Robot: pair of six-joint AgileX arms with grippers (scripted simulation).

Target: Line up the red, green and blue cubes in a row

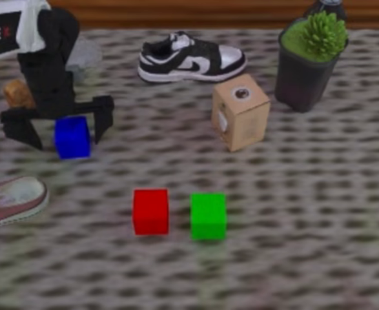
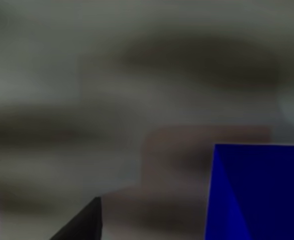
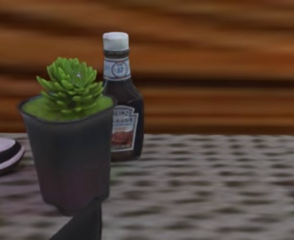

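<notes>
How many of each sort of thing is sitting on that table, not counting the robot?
Cubes: 3, the red cube, green cube, blue cube
Shoes: 2
Wooden box: 1
Potted plant: 1
Sauce bottle: 1
Yellow-brown block: 1
Total: 9, plus a few things only partly in view

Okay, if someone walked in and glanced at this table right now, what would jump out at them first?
Probably the left gripper at the table's left, fingers spread wide around the blue cube. Next, the red cube and green cube side by side near the front centre, a small gap between them.
</notes>
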